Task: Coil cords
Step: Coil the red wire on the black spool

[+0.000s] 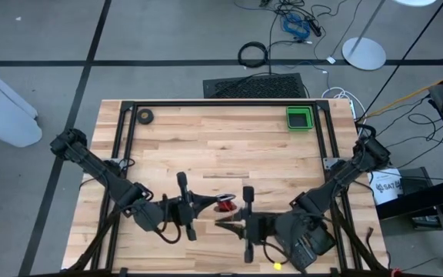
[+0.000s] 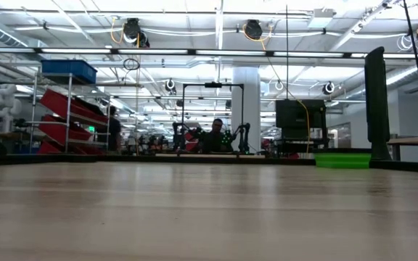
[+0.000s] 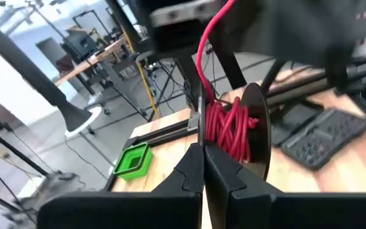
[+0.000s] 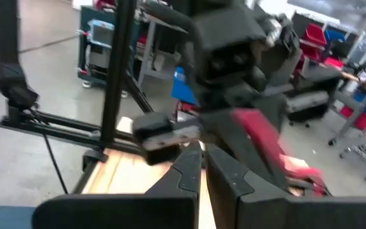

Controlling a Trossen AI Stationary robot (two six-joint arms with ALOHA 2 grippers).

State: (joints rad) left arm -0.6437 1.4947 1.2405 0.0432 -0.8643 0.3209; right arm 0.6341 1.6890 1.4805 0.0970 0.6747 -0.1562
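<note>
Both arms meet at the near middle of the table (image 1: 206,146), and the cords (image 1: 224,205) hang between them, a small red bundle wound on a dark spool just off the left gripper (image 1: 211,202). Left gripper's jaws are pinched shut at the spool's edge, red wire trailing up; right gripper (image 1: 223,224) is closed too, what it pinches I cannot tell. Looks light, springy and slippery, so I'd hold the spool rim, not the loose strands.

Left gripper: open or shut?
Shut. The left gripper has its fingers pressed together, pinching the rim of the red cord spool.
</note>
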